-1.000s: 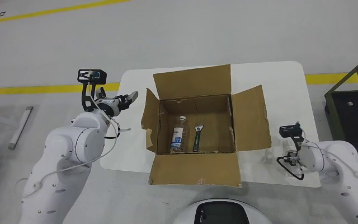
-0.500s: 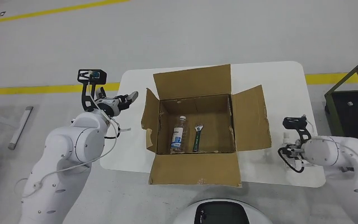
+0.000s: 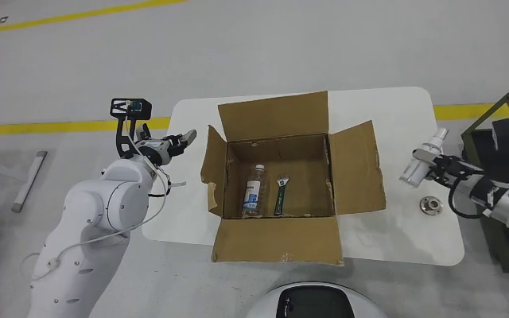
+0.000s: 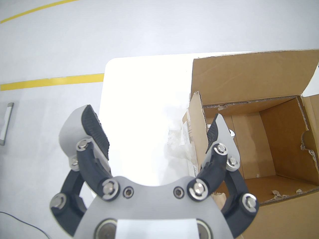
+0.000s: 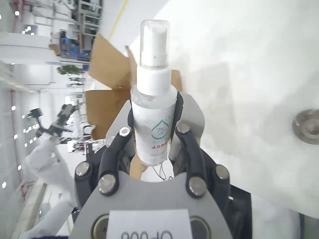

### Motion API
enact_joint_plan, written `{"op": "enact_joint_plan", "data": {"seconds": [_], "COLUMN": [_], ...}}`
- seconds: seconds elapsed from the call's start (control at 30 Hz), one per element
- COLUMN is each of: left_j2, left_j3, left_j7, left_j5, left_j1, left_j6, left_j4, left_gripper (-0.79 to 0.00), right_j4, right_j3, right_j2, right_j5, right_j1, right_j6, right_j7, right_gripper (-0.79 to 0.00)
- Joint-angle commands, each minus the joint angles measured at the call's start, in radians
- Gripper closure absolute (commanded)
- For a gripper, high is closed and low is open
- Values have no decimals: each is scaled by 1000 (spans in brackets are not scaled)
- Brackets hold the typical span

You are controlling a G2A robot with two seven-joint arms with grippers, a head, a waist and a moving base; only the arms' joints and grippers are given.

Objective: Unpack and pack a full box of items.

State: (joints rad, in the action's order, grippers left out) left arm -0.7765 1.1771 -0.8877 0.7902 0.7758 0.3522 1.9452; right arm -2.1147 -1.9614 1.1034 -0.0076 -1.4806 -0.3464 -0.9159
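An open cardboard box stands mid-table, flaps spread; inside lie a clear bottle and a green-handled wrench. My right gripper is shut on a small clear spray bottle with a white pump and clear cap, held lifted above the table's right side, right of the box; in the top view the spray bottle sits at the arm's tip. My left gripper hangs open with nothing between its fingers, over the table's left edge beside the box.
A small round metal disc lies on the white table near the right edge, also the disc in the right wrist view. A dark green cabinet stands right of the table. Bare tabletop lies left of the box.
My right arm has risen from the table's front right and swung toward the far right, carrying the spray bottle; the metal disc is now uncovered. The left arm has not moved.
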Motion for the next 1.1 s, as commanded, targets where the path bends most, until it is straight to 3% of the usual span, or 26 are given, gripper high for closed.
{"op": "enact_joint_plan", "data": {"seconds": [0.0, 0.2, 0.47, 0.73, 1.07], "left_j2": [0, 0, 0, 0, 0], "left_j3": [0, 0, 0, 0, 0], "left_j7": [0, 0, 0, 0, 0], "left_j5": [0, 0, 0, 0, 0], "left_j1": [0, 0, 0, 0, 0], "left_j6": [0, 0, 0, 0, 0], "left_j4": [0, 0, 0, 0, 0], "left_gripper": [-785, -785, -785, -785, -785], "right_j4": [-15, -56, 61, 280, 490], "right_j3": [6, 153, 562, 921, 1178], "right_j2": [0, -11, -7, 38, 108], "right_j5": [57, 52, -95, -210, -288], "right_j1": [9, 121, 387, 611, 760], "right_j6": [26, -21, -120, -242, -418], "right_j7": [-7, -41, -61, -6, 79], "right_gripper": [0, 0, 0, 0, 0]}}
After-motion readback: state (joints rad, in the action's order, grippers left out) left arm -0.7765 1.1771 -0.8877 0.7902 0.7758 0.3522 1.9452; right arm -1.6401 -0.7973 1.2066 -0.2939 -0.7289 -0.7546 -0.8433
